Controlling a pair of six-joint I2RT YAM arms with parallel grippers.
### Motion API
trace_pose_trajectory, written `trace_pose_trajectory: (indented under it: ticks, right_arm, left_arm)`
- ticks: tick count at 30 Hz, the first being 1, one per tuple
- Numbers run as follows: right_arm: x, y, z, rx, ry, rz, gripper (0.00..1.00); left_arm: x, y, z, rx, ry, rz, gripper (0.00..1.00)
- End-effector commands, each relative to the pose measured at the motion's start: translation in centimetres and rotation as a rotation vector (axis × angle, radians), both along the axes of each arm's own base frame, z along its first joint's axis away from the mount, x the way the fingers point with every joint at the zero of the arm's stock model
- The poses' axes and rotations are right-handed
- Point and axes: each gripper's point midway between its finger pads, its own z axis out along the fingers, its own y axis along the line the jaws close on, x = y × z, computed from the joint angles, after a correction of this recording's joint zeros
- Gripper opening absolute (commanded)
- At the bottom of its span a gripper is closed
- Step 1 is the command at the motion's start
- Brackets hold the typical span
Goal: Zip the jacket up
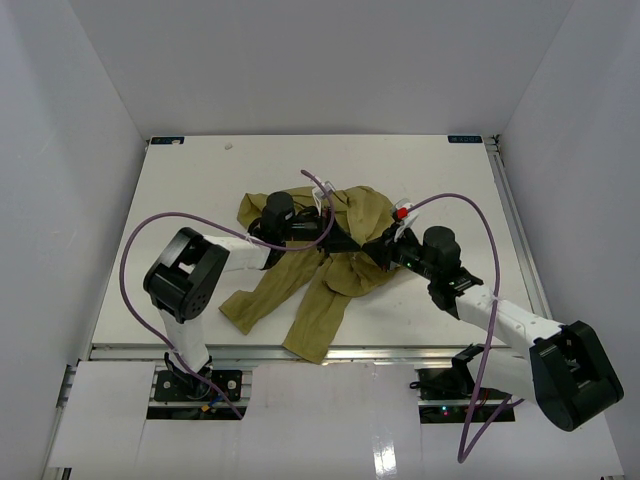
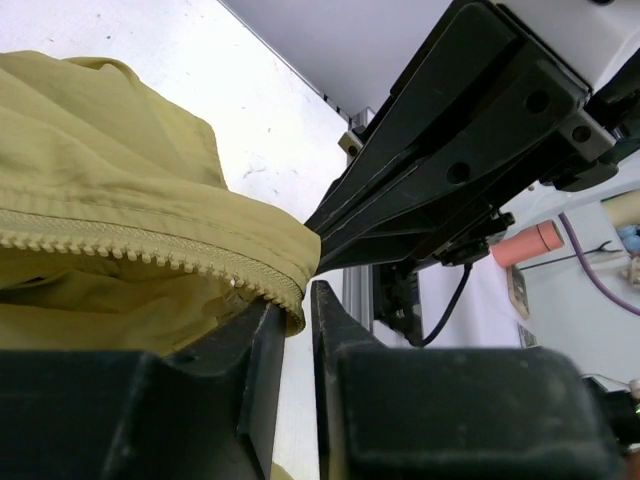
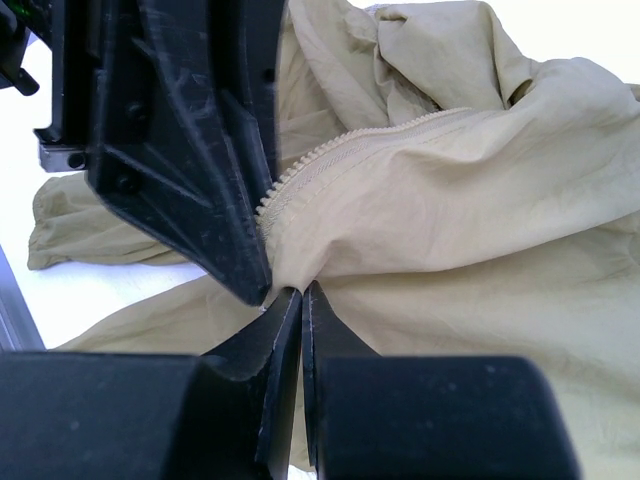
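The olive jacket [image 1: 330, 270] lies crumpled in the middle of the table, with sleeves trailing toward the near edge. My left gripper [image 1: 345, 243] reaches in from the left and my right gripper [image 1: 377, 250] from the right; their tips nearly meet over the cloth. In the left wrist view, the left gripper [image 2: 297, 300] stands open by a narrow gap, and the jacket's hem corner with its zipper teeth [image 2: 120, 245] hangs over one fingertip into that gap. The right gripper [image 3: 302, 292] is shut, pinching a fold of jacket [image 3: 450, 200] just below the zipper line [image 3: 330, 160].
Purple cables [image 1: 150, 225] arc above both arms. A metal rail [image 1: 515, 230] runs along the table's right edge, and white walls close in the table [image 1: 200, 190] on three sides. A small red part [image 1: 402, 213] sits near the right wrist.
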Motion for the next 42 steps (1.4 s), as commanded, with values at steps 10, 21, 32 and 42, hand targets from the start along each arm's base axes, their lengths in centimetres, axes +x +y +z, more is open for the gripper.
trace_pose_trajectory:
  ticks: [10, 21, 32, 42]
  right_arm:
    - [2.9, -1.3, 3.6, -0.074, -0.101, -0.004, 0.42]
    - [-2.5, -0.8, 4.9, 0.051, -0.159, 0.146, 0.56]
    - [-5.7, 0.2, 4.8, 0.126, -0.183, 0.295, 0.47]
    - [-4.5, 0.4, 4.1, 0.103, -0.177, 0.276, 0.41]
  left_arm:
    - [-0.7, 0.3, 3.1, 0.008, -0.032, -0.108, 0.0]
    - [-2.5, 1.3, 4.5, -0.033, -0.017, -0.224, 0.0]
    - [-3.2, 1.5, 6.0, -0.063, -0.02, -0.269, 0.0]
    - [-3.6, 1.6, 6.1, -0.073, -0.009, -0.295, 0.0]
